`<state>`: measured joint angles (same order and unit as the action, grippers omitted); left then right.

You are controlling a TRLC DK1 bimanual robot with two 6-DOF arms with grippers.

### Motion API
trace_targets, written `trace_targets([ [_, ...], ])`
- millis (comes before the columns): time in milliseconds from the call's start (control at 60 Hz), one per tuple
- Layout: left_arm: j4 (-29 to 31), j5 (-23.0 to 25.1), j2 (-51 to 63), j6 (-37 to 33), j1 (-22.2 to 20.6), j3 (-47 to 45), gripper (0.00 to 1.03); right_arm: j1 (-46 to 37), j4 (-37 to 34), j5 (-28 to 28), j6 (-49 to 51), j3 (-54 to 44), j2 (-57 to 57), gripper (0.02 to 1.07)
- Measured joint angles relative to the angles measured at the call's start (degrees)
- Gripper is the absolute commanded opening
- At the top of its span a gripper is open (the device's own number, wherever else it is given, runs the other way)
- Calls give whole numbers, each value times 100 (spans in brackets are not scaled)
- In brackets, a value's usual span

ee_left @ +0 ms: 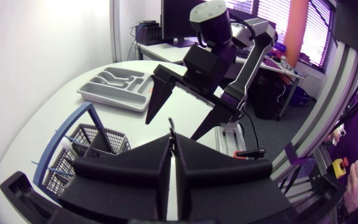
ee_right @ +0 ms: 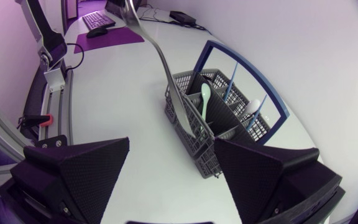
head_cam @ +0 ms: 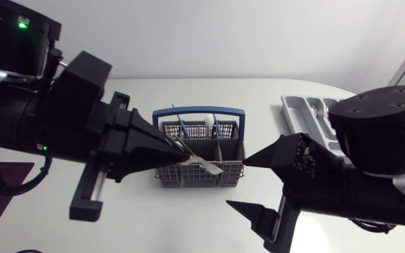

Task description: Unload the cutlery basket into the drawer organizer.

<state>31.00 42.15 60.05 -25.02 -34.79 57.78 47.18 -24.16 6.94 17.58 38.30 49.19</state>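
You are pinching a silver utensil [head_cam: 204, 164] shut-fingered in the left gripper [head_cam: 181, 156] just above the cutlery basket [head_cam: 188, 176], apparently clearing its walls, while the right gripper [head_cam: 253, 184] is hanging wide open beside that basket, seemingly ready.

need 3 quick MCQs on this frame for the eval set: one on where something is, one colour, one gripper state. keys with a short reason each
1. On which side of the cutlery basket does the drawer organizer lie?
A. the side of the right arm
B. the left arm's side
C. underneath it

2. The basket's handle is:
A. red
B. blue
C. yellow

3. The left gripper is:
A. open and empty
B. shut on the basket's handle
C. shut on a silver utensil

Key:
1 A, the head view shows it past the basket, by the right arm.
2 B, a blue arch spans the grey basket.
3 C, its fingers pinch the utensil over the basket.
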Motion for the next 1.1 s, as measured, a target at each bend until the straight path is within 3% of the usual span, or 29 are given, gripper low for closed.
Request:
trace_targets([
  [233,-13,-2,382,24,-330,0,4,127,431,103,278,0,44,86],
  [417,-15,0,538,107,-437,2,4,164,693,186,529,-7,133,57],
  [517,-22,0,603,129,-503,2,4,186,896,212,654,-50,179,49],
  [650,-33,0,649,149,-516,2,4,190,977,251,734,-164,315,29],
  [733,-48,0,664,153,-516,2,4,203,986,278,741,-195,387,27],
  [933,-52,0,671,153,-516,13,4,289,1078,442,754,-205,490,7],
  [1100,-48,2,671,229,-516,13,4,304,1108,420,752,-205,490,7],
])
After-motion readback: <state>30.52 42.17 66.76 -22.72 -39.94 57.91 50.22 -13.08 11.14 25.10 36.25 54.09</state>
